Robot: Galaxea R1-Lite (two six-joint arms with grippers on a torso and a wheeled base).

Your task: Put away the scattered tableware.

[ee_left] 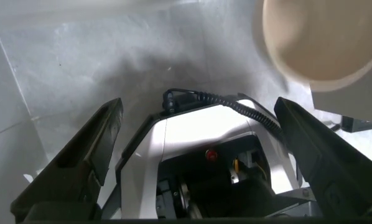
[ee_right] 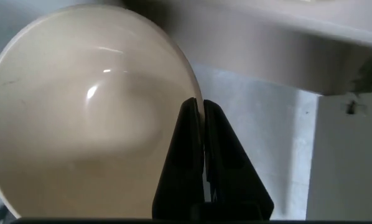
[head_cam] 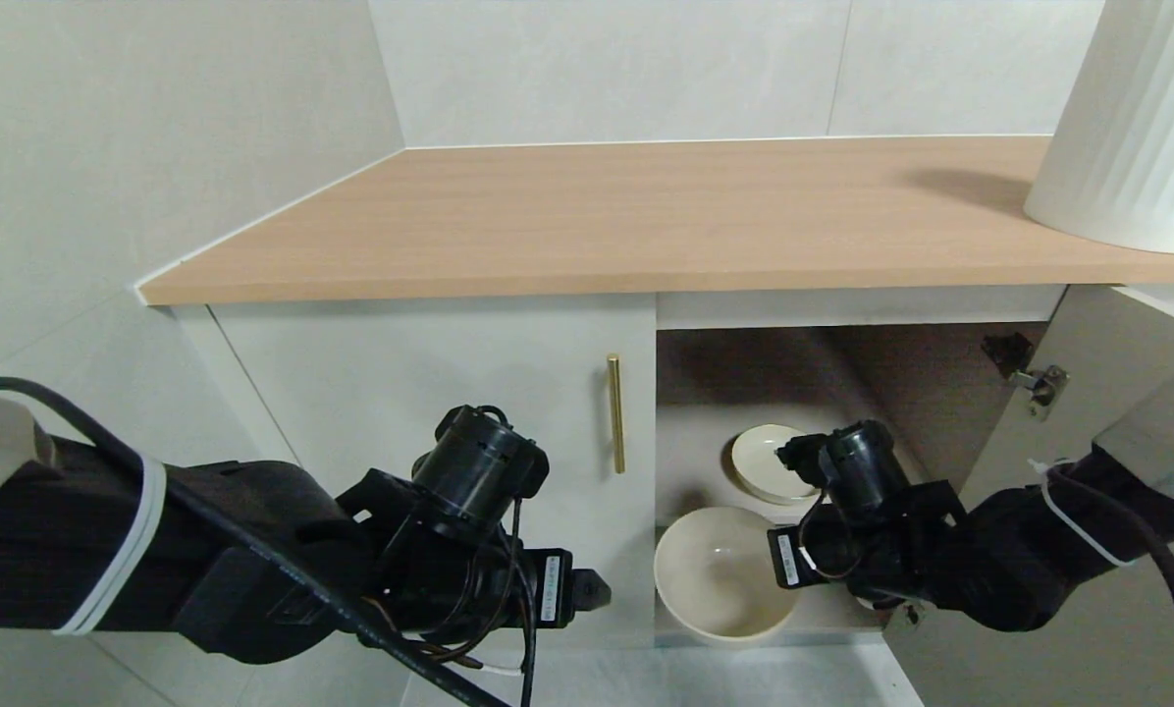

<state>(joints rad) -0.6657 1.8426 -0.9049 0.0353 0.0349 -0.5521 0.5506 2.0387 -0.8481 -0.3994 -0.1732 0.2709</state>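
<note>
A cream bowl (head_cam: 720,579) hangs at the front edge of the open cupboard's lower shelf (head_cam: 680,471). My right gripper (head_cam: 786,568) is shut on its right rim; in the right wrist view the fingers (ee_right: 192,143) pinch the rim of the bowl (ee_right: 86,124). Farther back on the shelf lies a small cream plate (head_cam: 769,462). My left gripper (head_cam: 595,589) stands open and holds nothing, low in front of the closed left door, just left of the bowl. The left wrist view shows the left gripper (ee_left: 198,109) with its fingers spread, and the bowl's inside (ee_left: 316,37) beyond them.
The left cupboard door (head_cam: 430,383) is closed and has a brass handle (head_cam: 615,412). The right door (head_cam: 1097,393) is swung open, hinge (head_cam: 1037,379) showing. Above runs a wooden countertop (head_cam: 597,216) with a white ribbed vessel (head_cam: 1137,128) at its right end.
</note>
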